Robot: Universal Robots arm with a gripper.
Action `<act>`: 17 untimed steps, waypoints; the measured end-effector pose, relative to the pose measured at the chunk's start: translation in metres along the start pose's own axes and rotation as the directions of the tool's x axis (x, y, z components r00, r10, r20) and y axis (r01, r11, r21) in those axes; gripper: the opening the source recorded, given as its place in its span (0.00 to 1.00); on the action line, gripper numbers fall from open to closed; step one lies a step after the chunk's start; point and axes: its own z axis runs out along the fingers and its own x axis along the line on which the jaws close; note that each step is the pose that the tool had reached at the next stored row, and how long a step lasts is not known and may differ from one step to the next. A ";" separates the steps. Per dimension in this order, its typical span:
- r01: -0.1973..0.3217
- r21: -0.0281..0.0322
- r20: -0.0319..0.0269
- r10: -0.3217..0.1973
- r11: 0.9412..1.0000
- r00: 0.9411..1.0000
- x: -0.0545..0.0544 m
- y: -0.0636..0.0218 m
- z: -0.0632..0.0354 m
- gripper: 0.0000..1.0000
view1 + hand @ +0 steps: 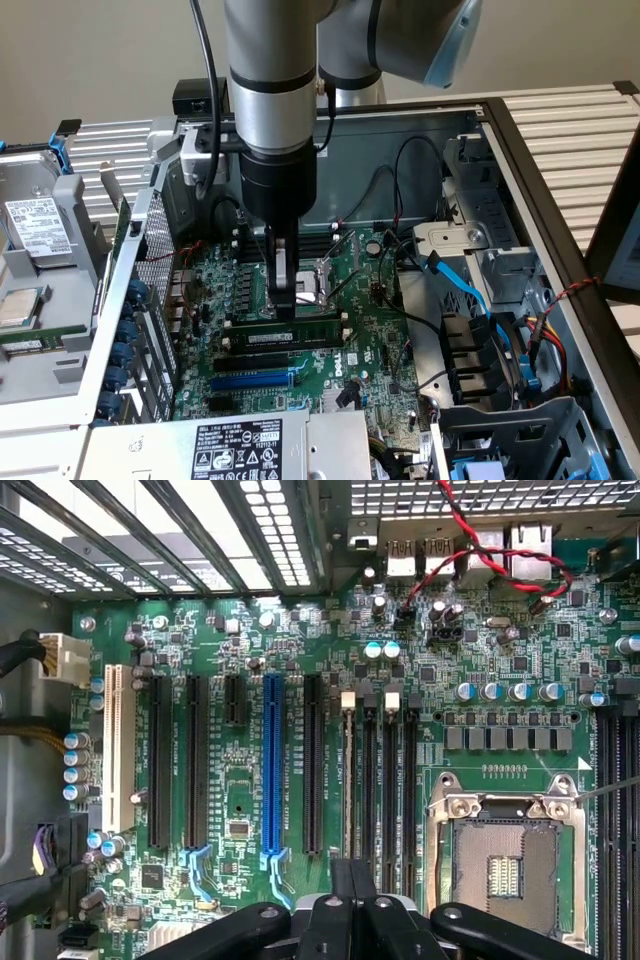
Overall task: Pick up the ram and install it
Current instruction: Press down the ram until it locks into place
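The ram [290, 334] is a long green stick with black chips and a small white sticker. It stands on edge in a black memory slot on the green motherboard [375, 330], inside the open computer case. My gripper [285, 312] comes straight down from above, its fingers shut together, with the tips on the ram's top edge at about its middle. In the wrist view the shut gripper [352, 895] hangs over the row of memory slots, and the ram's thin top edge [348, 780] runs under it. Whether the tips pinch the ram or only press on it, I cannot tell.
An empty black slot [270, 357] and the blue slot [252, 381] lie just in front of the ram. The open CPU socket [312, 280] is right behind the gripper. Blue and black cables [470, 295] and drive cages fill the exterior view's right. A perforated case wall [150, 300] rises at its left.
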 end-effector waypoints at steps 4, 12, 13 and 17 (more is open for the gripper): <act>0.003 0.000 0.000 -0.003 1.000 1.000 0.001 0.0000 0.0013 0.10; 0.022 0.001 0.018 -0.022 1.000 1.000 0.002 -0.0001 0.0025 0.10; 0.024 0.002 0.019 -0.024 1.000 1.000 0.002 -0.0001 0.0026 0.10; 0.032 0.002 0.020 -0.032 0.999 0.999 0.003 -0.0001 0.0027 0.10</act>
